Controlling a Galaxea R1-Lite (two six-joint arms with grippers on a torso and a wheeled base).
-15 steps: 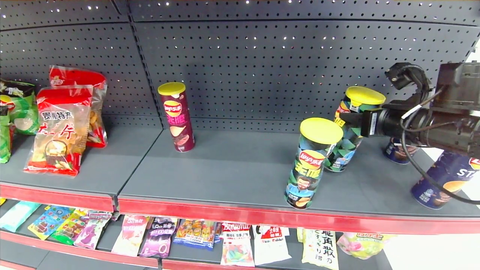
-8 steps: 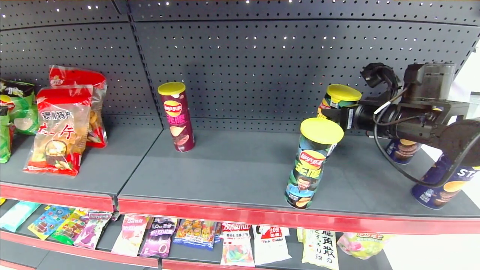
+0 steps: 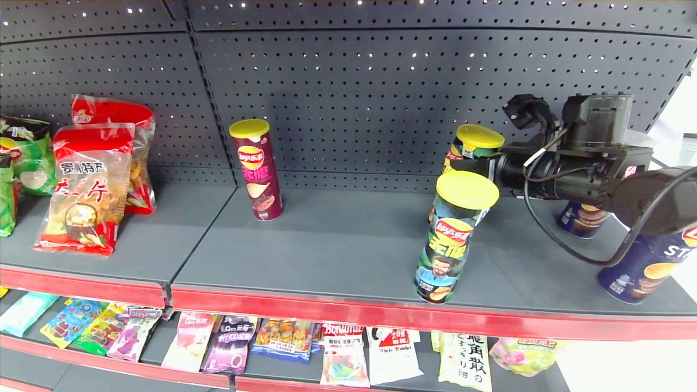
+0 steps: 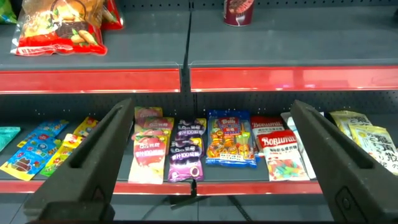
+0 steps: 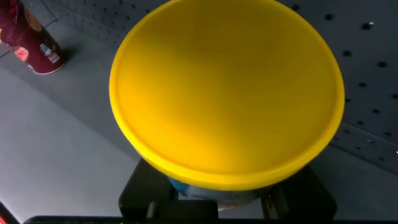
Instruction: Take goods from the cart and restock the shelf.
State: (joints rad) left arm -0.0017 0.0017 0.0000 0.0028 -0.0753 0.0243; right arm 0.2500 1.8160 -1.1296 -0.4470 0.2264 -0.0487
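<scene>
- Head view has the right claw (image 3: 462,163) coming in from the right end of the shelf (image 3: 337,245), clenched on a rear teal chip can (image 3: 472,142) just below its lid.
- That can is close to the pegboard back panel (image 3: 381,98) and directly behind a front teal chip can (image 3: 456,239), which stands upright near the shelf's red front edge.
- The front can hides the rear can's base, so whether it touches the shelf cannot be told.
- Right wrist view looks down on the yellow lid (image 5: 227,93) of the grasped can, with the claw's dark fingers (image 5: 142,190) against its sides under the lid.
- A maroon chip can (image 3: 257,171) stands upright toward the back of the shelf, well apart to the left of the teal cans.
- On the shelf's left section a red snack bag (image 3: 81,190) leans in front of a second red bag (image 3: 122,136), with a green bag (image 3: 24,158) beside them.
- At the right end, one blue chip can (image 3: 634,267) stands near the front and another blue can (image 3: 578,219) farther back, both partly covered by the right arm.
- Left wrist view has the left claw (image 4: 210,124) released, its two fingers (image 4: 87,162) spread wide, facing the lower shelf (image 4: 261,186), where snack packets (image 4: 231,138) lie in a row.
</scene>
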